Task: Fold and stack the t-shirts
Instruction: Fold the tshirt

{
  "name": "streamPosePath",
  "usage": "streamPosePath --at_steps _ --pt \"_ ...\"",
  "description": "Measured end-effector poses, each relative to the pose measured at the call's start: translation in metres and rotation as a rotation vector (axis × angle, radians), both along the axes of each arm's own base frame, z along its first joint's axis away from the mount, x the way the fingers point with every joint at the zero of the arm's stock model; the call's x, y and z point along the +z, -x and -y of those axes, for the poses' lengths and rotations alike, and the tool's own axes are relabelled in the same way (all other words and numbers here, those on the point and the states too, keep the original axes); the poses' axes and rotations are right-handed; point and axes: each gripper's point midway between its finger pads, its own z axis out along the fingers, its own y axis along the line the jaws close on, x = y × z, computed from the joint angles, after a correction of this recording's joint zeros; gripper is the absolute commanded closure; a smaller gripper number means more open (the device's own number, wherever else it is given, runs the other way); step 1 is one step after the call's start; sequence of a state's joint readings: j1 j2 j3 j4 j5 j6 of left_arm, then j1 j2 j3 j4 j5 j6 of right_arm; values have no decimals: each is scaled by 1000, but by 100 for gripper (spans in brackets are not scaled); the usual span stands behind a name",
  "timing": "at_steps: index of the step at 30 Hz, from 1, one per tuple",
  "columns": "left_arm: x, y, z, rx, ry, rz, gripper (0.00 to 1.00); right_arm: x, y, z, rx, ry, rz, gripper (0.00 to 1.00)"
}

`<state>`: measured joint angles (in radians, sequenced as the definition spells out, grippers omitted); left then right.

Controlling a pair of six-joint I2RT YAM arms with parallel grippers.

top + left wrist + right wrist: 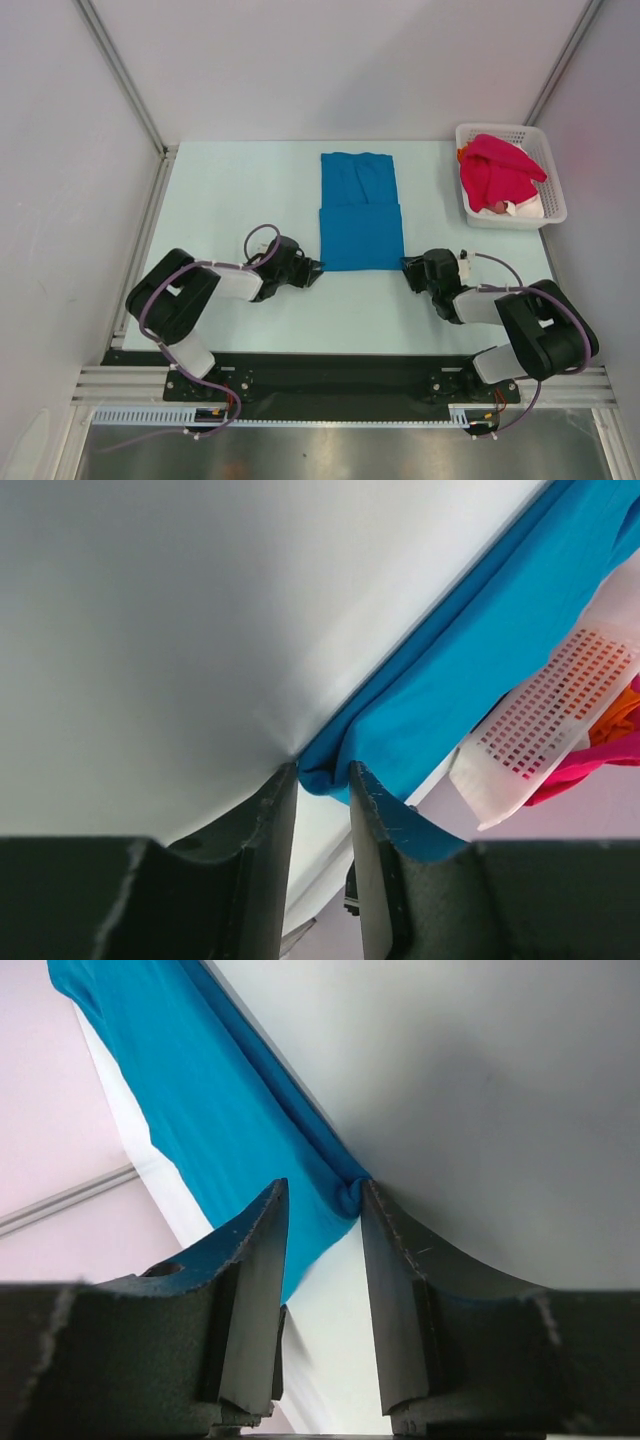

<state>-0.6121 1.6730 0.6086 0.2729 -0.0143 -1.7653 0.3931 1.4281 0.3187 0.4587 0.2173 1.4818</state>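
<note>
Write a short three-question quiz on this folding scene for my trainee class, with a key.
1. True or false: the blue tee lies in the basket.
2. Which tee tops the basket's pile? A pink, B green, C black.
3. Where on the blue tee do the left gripper and right gripper sit?
Key: 1 false, it lies on the table. 2 A, the pink tee. 3 At its two near corners, one each.

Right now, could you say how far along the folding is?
Done: the blue t-shirt lies as a narrow strip, near end doubled over. In hand: left gripper and right gripper straddle its near corners, jaws open. Left: the pink t-shirt sits in the basket.
</note>
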Motion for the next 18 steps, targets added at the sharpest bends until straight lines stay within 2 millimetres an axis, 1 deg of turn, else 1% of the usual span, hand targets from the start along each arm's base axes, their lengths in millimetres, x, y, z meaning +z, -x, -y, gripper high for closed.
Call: streamPosePath --at_steps 4,5,7,8,9,10,11,15,18 --pt "-3 -1 -2 10 -3 -9 75 -1 0 -1 -5 -3 -3 63" --pt "-3 -2 -2 11 -3 -10 80 -1 0 0 -5 -1 -4 66" --pt "-5 -2 -3 11 -7 -12 86 -3 1 0 -4 3 -11 79" --pt "-6 -2 -3 9 -9 -11 90 -5 2 0 -4 5 -17 91" --pt "-6 -3 -3 7 -9 -9 93 -7 3 0 -1 10 -23 97" --pt "-6 -3 -3 3 -11 -5 96 -9 4 0 -1 10 -28 100" --pt "-6 -4 -2 -2 -12 -1 100 -9 4 0 1 12 -29 100" --pt "-6 -5 -1 -31 -15 14 100 -9 5 0 17 29 -25 100" --pt "-5 -3 0 -48 -23 24 100 -9 12 1 41 49 -32 100"
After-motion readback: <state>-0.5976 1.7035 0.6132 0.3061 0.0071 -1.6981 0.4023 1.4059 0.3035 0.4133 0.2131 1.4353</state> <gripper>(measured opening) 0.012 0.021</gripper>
